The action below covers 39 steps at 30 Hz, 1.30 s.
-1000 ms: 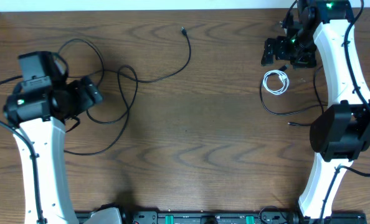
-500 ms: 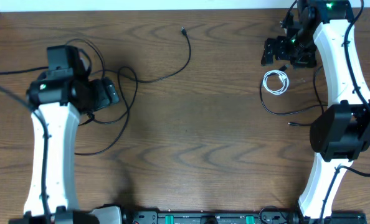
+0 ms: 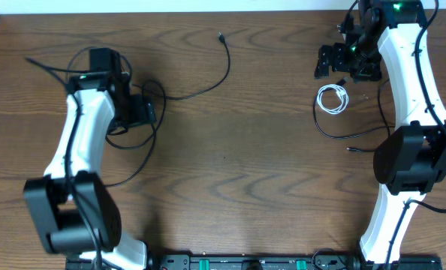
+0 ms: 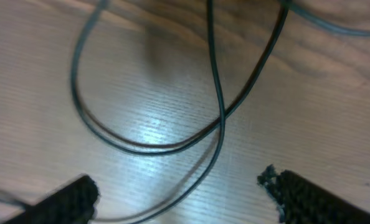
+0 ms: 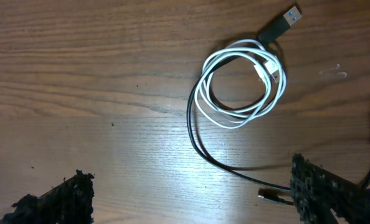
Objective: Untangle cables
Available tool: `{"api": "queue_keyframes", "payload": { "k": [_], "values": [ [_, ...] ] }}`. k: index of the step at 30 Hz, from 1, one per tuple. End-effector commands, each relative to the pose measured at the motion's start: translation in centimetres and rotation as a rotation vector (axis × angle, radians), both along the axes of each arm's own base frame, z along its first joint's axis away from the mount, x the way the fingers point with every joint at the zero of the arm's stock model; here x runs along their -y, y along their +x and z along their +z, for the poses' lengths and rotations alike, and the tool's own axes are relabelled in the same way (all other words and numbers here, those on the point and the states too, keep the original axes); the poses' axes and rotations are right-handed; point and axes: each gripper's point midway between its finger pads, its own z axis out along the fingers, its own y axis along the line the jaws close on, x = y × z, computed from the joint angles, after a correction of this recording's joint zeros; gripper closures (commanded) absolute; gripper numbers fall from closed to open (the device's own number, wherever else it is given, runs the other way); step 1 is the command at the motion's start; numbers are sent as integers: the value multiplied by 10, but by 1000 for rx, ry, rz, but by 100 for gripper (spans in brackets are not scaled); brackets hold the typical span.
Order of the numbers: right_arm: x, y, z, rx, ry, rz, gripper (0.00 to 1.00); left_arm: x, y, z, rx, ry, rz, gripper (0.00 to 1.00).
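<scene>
A long black cable [image 3: 227, 66] runs from a small plug at the back of the table to a bunch of loops [image 3: 144, 146] at the left. My left gripper [image 3: 149, 112] hangs open over those loops. In the left wrist view two black strands cross [image 4: 221, 121], and one passes low between the open gripper's [image 4: 179, 196] fingers without being clamped. The white cable [image 3: 332, 98] lies coiled at the right, with a short black cable [image 3: 342, 137] beside it. My right gripper [image 3: 345, 69] stands open behind the coil [image 5: 241, 87], holding nothing.
The table's back edge [image 3: 208, 11] runs just behind the plug of the long cable. A USB plug [image 5: 286, 17] lies beside the white coil and a small plug end [image 5: 272, 196] lies near my right finger. The right arm's base [image 3: 321, 262] stands at the right.
My left arm has swung right and downward, bringing its gripper over the black loops; its jaws have narrowed slightly. The right arm has not moved.
</scene>
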Motion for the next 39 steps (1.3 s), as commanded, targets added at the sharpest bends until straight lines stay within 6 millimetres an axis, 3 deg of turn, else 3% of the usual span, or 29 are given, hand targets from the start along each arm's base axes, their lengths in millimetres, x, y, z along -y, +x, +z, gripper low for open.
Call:
{"api": "queue_keyframes", "payload": {
  "k": [1, 6, 16, 24, 39],
  "values": [
    [-4, -1, -2, -3, 4, 20, 1, 8, -3, -19, -60, 9, -86, 17],
    [-4, 0, -2, 2, 4, 20, 1, 12, 2, -30, -67, 14, -108, 30],
    [-4, 1, -2, 6, 4, 20, 1, 15, 20, -60, -56, -12, -111, 31],
    [-4, 1, -2, 4, 4, 20, 1, 18, 21, -75, -78, -25, -114, 34],
    [-4, 1, -2, 4, 4, 20, 1, 16, 15, -103, -148, -22, -112, 55]
  ]
}}
